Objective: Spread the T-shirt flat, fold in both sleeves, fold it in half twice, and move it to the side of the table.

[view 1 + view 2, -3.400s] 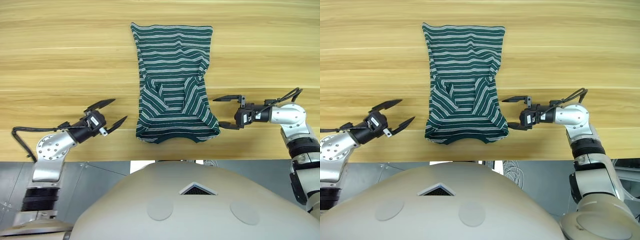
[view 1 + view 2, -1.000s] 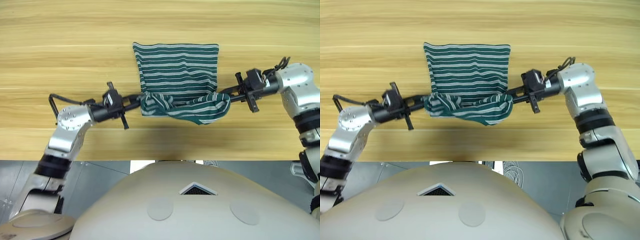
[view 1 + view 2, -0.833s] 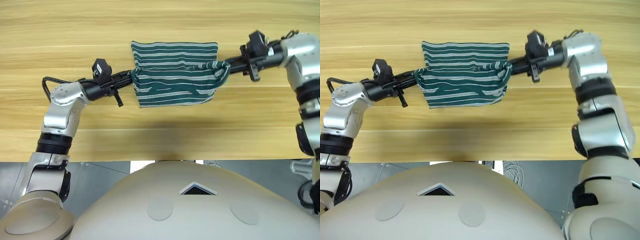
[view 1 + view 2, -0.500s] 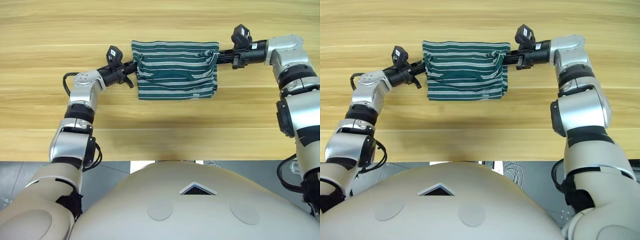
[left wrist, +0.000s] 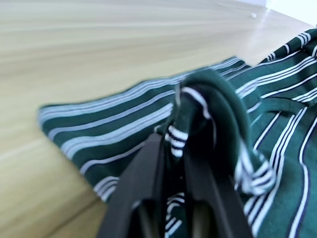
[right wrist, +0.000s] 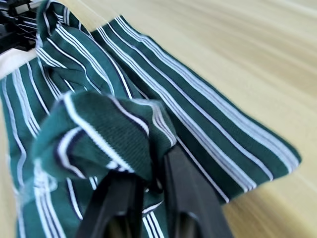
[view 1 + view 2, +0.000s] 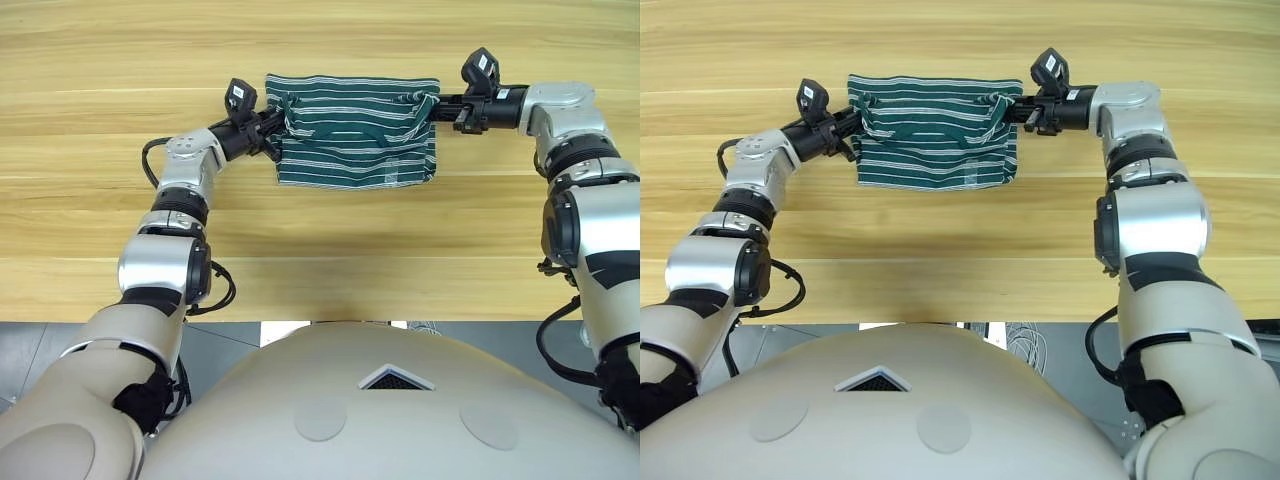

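the t-shirt lies folded into a wide striped rectangle at the far middle of the bench; the left tool is clamped on its far left corner and the right tool on its far right corner, each gripping a bunched wad of cloth; this looks like the first half fold being laid down; to do it well, hold the edge taut between both arms, set it level on the far edge, and let go of both corners together so neither curls; how the layers underneath line up is hidden by the top layer.
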Controlling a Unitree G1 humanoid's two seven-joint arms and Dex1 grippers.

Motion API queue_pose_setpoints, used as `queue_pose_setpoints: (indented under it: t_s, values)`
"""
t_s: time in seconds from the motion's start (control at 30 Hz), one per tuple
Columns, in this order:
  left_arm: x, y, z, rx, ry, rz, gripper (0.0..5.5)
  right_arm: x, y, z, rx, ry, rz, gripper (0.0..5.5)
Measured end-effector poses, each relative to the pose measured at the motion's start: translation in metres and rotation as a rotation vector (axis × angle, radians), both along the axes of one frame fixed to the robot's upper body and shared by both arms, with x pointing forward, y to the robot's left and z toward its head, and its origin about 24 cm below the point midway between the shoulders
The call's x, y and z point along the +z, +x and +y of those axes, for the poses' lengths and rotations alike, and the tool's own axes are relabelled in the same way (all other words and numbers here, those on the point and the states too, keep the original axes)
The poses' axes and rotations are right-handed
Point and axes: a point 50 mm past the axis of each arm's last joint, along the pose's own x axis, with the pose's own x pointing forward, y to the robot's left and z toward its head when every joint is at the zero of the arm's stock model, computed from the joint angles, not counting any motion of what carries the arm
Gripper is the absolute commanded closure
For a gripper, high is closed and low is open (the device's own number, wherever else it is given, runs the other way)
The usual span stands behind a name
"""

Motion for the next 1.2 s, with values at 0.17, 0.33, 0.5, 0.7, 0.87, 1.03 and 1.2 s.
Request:
queue_pose_setpoints:
  t_s: [0.17,0.33,0.5,0.7,0.87,1.03,1.2]
  values:
    - [-0.008,-0.001,0.001,0.056,0.018,0.054,3.73,-0.014,-0.006,-0.003,-0.033,-0.068,0.014,3.42]
    - [-0.007,0.001,0.000,0.101,-0.028,0.070,2.92,-0.013,-0.002,-0.007,-0.145,-0.072,-0.036,3.00]
    - [-0.002,0.009,0.009,0.259,-0.082,0.083,2.16,-0.005,0.002,-0.010,-0.208,0.024,-0.089,3.00]
    - [-0.001,0.013,0.021,0.460,-0.228,0.163,1.16,-0.001,0.012,-0.006,-0.406,0.141,-0.120,3.00]
    - [0.003,0.016,0.030,0.568,-0.301,0.179,0.56,-0.006,0.017,-0.002,-0.561,0.106,-0.091,3.00]
    - [0.020,0.009,0.048,0.610,-0.292,-0.031,0.56,-0.003,0.020,-0.006,-0.634,0.076,-0.140,3.00]
    - [0.044,-0.028,0.045,0.564,-0.305,-0.303,0.56,0.023,0.021,-0.010,-0.513,0.201,-0.405,3.00]
